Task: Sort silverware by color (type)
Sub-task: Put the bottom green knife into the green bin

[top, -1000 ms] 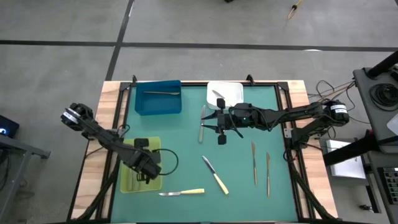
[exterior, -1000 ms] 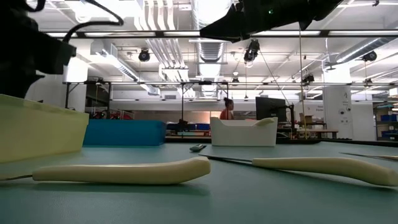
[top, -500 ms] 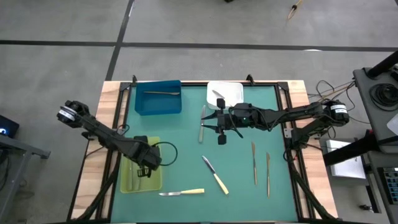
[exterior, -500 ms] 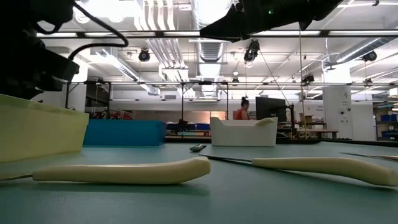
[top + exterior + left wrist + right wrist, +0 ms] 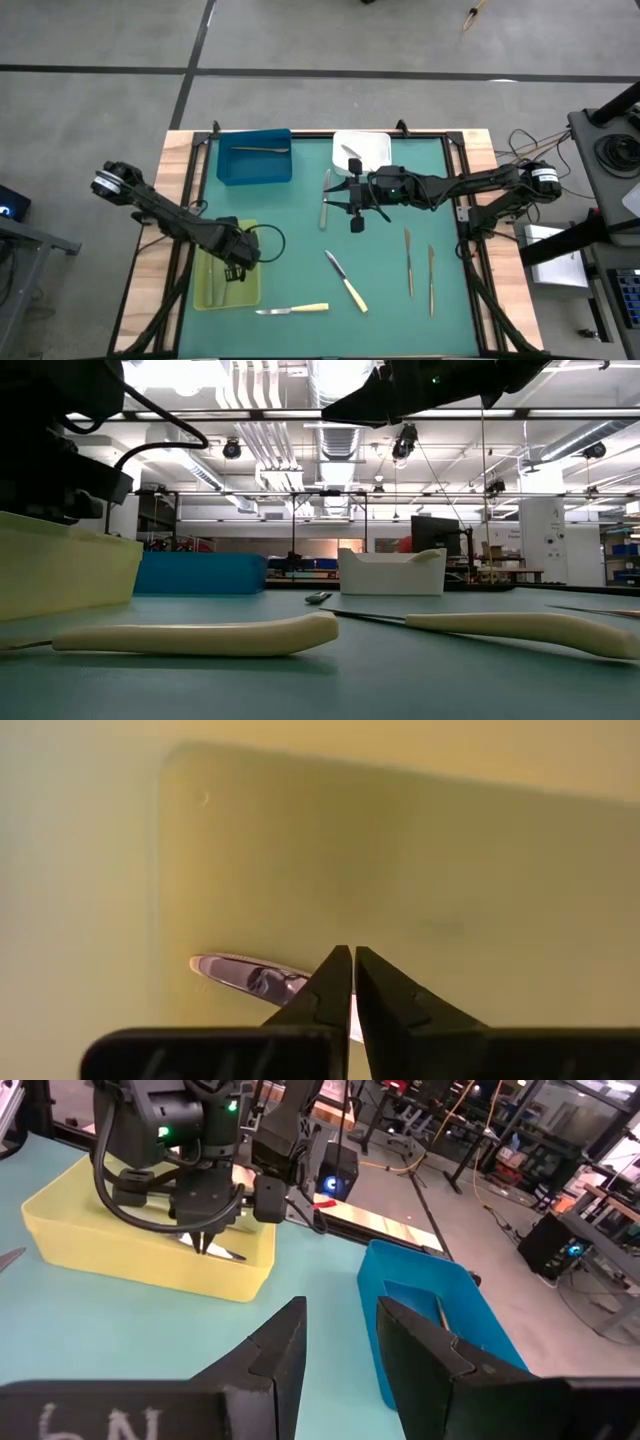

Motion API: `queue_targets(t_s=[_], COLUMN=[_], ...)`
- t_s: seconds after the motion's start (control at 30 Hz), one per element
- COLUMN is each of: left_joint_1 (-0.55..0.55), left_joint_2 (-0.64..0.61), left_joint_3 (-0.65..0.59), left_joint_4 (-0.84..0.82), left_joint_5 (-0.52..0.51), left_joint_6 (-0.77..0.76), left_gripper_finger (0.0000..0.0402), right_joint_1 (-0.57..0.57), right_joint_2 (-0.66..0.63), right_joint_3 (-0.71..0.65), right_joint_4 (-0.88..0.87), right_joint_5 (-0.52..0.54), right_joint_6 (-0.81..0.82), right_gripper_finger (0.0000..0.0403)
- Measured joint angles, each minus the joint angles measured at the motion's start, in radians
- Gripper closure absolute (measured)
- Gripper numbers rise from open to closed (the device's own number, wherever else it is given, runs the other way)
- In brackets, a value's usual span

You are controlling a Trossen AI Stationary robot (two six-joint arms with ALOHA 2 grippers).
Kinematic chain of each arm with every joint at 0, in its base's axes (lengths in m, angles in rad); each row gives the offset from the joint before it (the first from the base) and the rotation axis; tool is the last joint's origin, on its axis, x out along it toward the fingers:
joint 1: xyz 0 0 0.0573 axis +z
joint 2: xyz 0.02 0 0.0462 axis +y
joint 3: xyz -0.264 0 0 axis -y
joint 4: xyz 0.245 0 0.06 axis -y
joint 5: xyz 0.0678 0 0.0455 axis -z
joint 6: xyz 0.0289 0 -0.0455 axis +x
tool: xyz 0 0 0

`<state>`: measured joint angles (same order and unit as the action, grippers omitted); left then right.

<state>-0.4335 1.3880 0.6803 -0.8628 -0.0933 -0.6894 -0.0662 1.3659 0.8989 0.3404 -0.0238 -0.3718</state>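
My left gripper (image 5: 353, 952) points down into the yellow-green tray (image 5: 205, 295), shut, with its tips over a knife (image 5: 240, 973) that lies flat on the tray's floor. My right gripper (image 5: 340, 1330) hangs level above the table's middle (image 5: 332, 193), open, with nothing between its fingers. Two knives with pale yellow handles (image 5: 295, 310) (image 5: 347, 282) lie flat on the green mat near the front. Two slim utensils (image 5: 408, 262) (image 5: 431, 278) lie to their right. Another knife (image 5: 325, 205) lies below my right gripper. My left gripper's shut fingertips (image 5: 340, 970) come from above and stand over the knife's blade (image 5: 290, 982) in the yellow-green tray. I cannot tell whether they touch it. The knife lies flat on the tray floor.
A blue tray (image 5: 255, 168) at the back left holds one utensil (image 5: 262, 149). A white tray (image 5: 375, 145) at the back centre holds another (image 5: 352, 152). Black rails border the mat. Bare mat lies between the trays and the front knives.
My left gripper has sunk a little lower into the yellow-green tray and shifted slightly toward the table's middle. My right gripper has kept still. A person far behind the table has walked to the right.
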Motion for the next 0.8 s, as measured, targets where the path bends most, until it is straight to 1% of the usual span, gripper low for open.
queue_targets(t_s=[0.47, 0.8], left_joint_1=[0.0, 0.0], left_joint_2=[0.0, 0.0], left_joint_3=[-0.04, -0.049], left_joint_4=[0.014, 0.004], left_joint_5=[-0.002, -0.002], left_joint_6=[-0.011, -0.058], left_gripper_finger=[0.0402, 0.0402], right_joint_1=[-0.008, -0.018], right_joint_2=[0.0, 0.0], right_joint_3=[0.0, 0.0], right_joint_4=[-0.018, -0.028], right_joint_5=[0.0, 0.0], right_joint_6=[-0.006, 0.005], right_gripper_finger=[0.0289, 0.0289])
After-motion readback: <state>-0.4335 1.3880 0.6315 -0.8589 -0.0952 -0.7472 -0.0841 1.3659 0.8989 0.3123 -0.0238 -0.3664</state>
